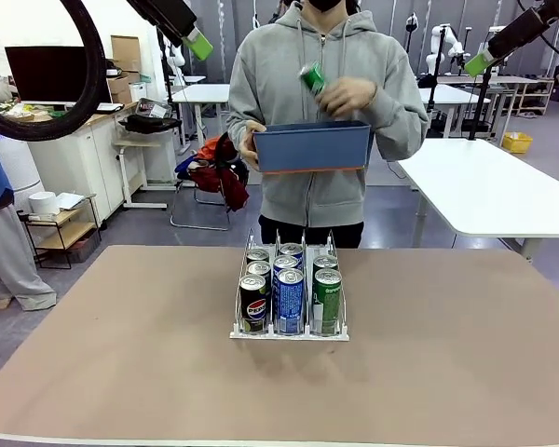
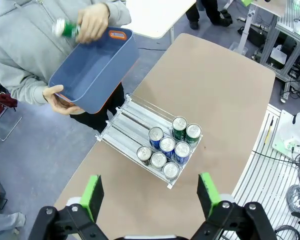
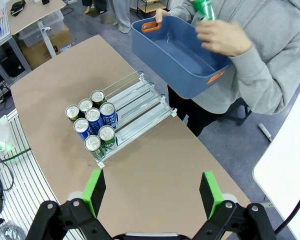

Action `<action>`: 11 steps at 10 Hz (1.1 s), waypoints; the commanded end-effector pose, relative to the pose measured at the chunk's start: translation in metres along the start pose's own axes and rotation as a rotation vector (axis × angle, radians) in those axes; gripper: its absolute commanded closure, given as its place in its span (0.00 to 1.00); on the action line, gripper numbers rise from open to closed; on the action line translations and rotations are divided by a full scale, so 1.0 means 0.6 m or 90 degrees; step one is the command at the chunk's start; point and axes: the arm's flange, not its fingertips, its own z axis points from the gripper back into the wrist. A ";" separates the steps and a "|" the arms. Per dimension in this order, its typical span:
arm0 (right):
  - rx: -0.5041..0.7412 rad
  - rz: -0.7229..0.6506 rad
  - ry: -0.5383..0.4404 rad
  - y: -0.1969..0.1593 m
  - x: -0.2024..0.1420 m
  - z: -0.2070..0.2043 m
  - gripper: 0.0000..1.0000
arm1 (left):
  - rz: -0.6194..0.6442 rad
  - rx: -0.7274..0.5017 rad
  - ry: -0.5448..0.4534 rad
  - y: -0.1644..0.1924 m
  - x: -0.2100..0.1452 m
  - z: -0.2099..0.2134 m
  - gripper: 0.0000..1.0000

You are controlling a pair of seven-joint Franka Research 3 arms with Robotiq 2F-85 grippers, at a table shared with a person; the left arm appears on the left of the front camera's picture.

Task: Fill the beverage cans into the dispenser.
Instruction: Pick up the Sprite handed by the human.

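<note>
The dispenser (image 1: 289, 328) sat mid-table with eight beverage cans (image 1: 290, 300) upright at its front. Both arms hung high, left gripper (image 2: 150, 197) and right gripper (image 3: 152, 192) open and empty. The person's hand (image 1: 349, 95) at twelve o'clock held a tilted green can (image 1: 313, 78) over the blue bin (image 1: 312, 146), nearer than either gripper.

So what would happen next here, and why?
Probably the arms should wait. Both the left gripper and right gripper hang open and raised, holding nothing. The person's hand holds a green can above the blue bin. The dispenser holds eight cans at its front, with room behind for that can.
</note>
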 end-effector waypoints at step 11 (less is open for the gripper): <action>0.002 0.000 0.001 0.001 -0.001 0.000 0.00 | 0.002 -0.008 -0.003 0.002 -0.005 0.000 0.00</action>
